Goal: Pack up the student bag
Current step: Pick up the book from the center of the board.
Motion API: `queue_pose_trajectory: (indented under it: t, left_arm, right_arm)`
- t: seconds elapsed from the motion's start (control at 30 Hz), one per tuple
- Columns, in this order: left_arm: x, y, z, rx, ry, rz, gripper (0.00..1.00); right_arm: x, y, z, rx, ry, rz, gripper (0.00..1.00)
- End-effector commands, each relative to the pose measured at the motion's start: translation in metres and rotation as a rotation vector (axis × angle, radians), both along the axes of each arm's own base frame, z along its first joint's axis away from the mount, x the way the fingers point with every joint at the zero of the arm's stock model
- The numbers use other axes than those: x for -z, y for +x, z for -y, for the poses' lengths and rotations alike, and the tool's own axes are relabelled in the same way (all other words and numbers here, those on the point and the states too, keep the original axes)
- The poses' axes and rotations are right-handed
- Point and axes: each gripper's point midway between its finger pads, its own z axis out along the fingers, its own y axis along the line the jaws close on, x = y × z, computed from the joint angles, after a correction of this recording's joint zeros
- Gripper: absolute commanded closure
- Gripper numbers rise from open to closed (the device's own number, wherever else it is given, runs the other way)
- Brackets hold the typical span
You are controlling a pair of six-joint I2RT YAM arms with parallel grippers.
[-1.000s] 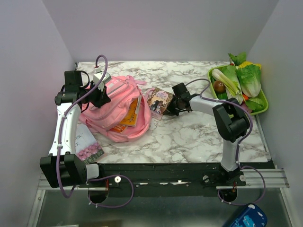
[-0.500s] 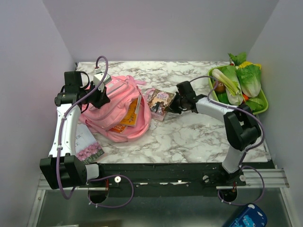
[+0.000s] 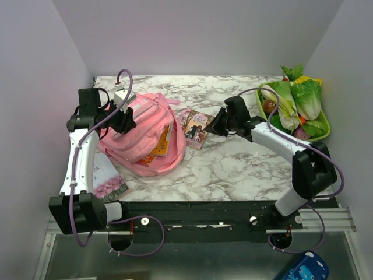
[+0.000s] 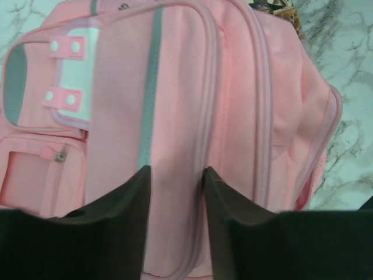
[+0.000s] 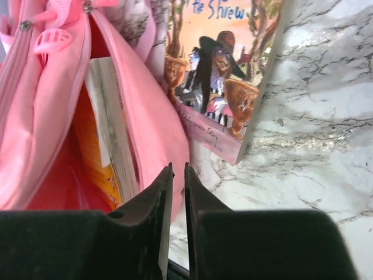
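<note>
The student bag [image 3: 143, 137] lies on the marble table, a large pink backpack with grey-green stripes and a white flap patch [image 4: 76, 87]. Its main pocket gapes toward the right with an orange book [image 3: 158, 146] standing in it [image 5: 93, 157]. My left gripper [image 3: 127, 119] hovers over the bag's upper part, its jaws [image 4: 176, 170] open with pink fabric showing between them. A picture book [image 3: 195, 125] with a witch on its cover [image 5: 227, 76] lies flat just right of the bag's mouth. My right gripper [image 3: 214, 128] is just right of that book, its jaws [image 5: 179, 166] parted by a narrow slit and empty.
A green tray [image 3: 324, 132] of vegetables sits at the back right. A book with flowers on its cover [image 3: 108, 178] lies at the near left by the left arm. A blue pack [image 3: 303, 268] lies below the table's front rail. Walls close in left, right and back.
My right gripper has risen, off the picture book, and its jaws have parted slightly. The left jaws have opened over the bag.
</note>
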Motion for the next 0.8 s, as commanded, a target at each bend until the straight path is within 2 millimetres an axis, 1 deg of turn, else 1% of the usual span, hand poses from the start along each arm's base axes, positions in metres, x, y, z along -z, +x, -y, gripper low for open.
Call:
queue_pose_trajectory:
  t: [0.0, 0.03, 0.07, 0.1, 0.13, 0.17, 0.2, 0.23, 0.27, 0.3, 0.33, 0.37, 0.4, 0.43, 0.47, 0.5, 0.53, 0.57, 0.6, 0.63, 0.67, 0.7, 0.73, 0.77]
  left_arm:
    - [-0.027, 0.021, -0.023, -0.115, 0.056, 0.086, 0.45]
    - [-0.034, 0.021, -0.022, -0.129, 0.043, 0.085, 0.42]
    - [-0.043, 0.016, -0.019, -0.128, 0.019, 0.075, 0.41]
    - [-0.071, 0.014, -0.007, -0.097, -0.045, 0.114, 0.40]
    - [-0.085, 0.011, 0.000, -0.085, -0.086, 0.129, 0.32]
    - [-0.107, 0.011, 0.009, -0.061, -0.123, 0.191, 0.27]
    - [-0.125, 0.008, 0.023, -0.012, -0.175, 0.227, 0.22]
    - [-0.135, 0.008, 0.035, -0.009, -0.236, 0.219, 0.16]
    - [-0.145, 0.011, 0.061, 0.065, -0.258, 0.255, 0.14]
    - [-0.147, 0.009, 0.085, 0.126, -0.265, 0.254, 0.14]
    - [-0.139, 0.014, 0.100, 0.149, -0.233, 0.254, 0.14]
    - [-0.120, 0.025, 0.120, 0.186, -0.222, 0.209, 0.14]
    - [-0.103, 0.019, 0.153, 0.259, -0.221, 0.166, 0.14]
    - [-0.087, 0.027, 0.165, 0.257, -0.210, 0.136, 0.16]
    - [-0.059, 0.042, 0.184, 0.257, -0.226, 0.054, 0.18]
    - [-0.046, 0.049, 0.194, 0.255, -0.235, 0.016, 0.19]
    - [-0.032, 0.055, 0.207, 0.256, -0.240, -0.026, 0.21]
    - [0.000, 0.073, 0.216, 0.220, -0.226, -0.085, 0.21]
    - [0.003, 0.084, 0.223, 0.211, -0.226, -0.083, 0.21]
    - [0.010, 0.091, 0.231, 0.208, -0.223, -0.091, 0.21]
    - [0.037, 0.106, 0.237, 0.182, -0.207, -0.135, 0.22]
    - [0.044, 0.114, 0.242, 0.162, -0.215, -0.161, 0.22]
    - [0.032, 0.129, 0.250, 0.148, -0.238, -0.149, 0.25]
    - [0.062, 0.137, 0.255, 0.123, -0.219, -0.223, 0.27]
  right_arm:
    - [0.025, 0.005, 0.012, 0.014, -0.084, -0.051, 0.75]
    - [0.028, 0.007, 0.015, 0.019, -0.093, -0.052, 0.73]
    - [0.031, 0.010, 0.020, 0.028, -0.100, -0.053, 0.72]
    - [0.032, 0.012, 0.022, 0.032, -0.105, -0.054, 0.71]
    - [0.036, 0.014, 0.023, 0.030, -0.112, -0.058, 0.68]
    - [0.037, 0.018, 0.026, 0.038, -0.117, -0.057, 0.66]
    - [0.038, 0.020, 0.028, 0.047, -0.124, -0.055, 0.66]
    - [0.039, 0.022, 0.030, 0.051, -0.128, -0.054, 0.64]
    - [0.041, 0.025, 0.034, 0.063, -0.135, -0.055, 0.63]
    - [0.041, 0.027, 0.035, 0.069, -0.135, -0.048, 0.61]
    - [0.042, 0.028, 0.036, 0.074, -0.130, -0.048, 0.58]
    - [0.045, 0.029, 0.040, 0.087, -0.123, -0.058, 0.56]
    - [0.045, 0.029, 0.039, 0.086, -0.106, -0.059, 0.54]
    - [0.046, 0.029, 0.040, 0.090, -0.097, -0.060, 0.48]
    - [0.046, 0.029, 0.042, 0.102, -0.085, -0.062, 0.45]
    - [0.047, 0.026, 0.043, 0.100, -0.075, -0.057, 0.40]
    - [0.049, 0.024, 0.044, 0.102, -0.068, -0.061, 0.31]
    - [0.049, 0.025, 0.048, 0.111, -0.058, -0.060, 0.26]
    - [0.046, 0.026, 0.048, 0.112, -0.037, -0.045, 0.22]
    - [0.049, 0.021, 0.051, 0.115, -0.031, -0.050, 0.16]
    - [0.048, 0.022, 0.055, 0.130, -0.020, -0.048, 0.14]
    - [0.048, 0.022, 0.057, 0.139, -0.016, -0.047, 0.14]
    - [0.043, 0.020, 0.058, 0.144, -0.014, -0.037, 0.15]
    - [0.042, 0.019, 0.060, 0.148, -0.018, -0.031, 0.16]
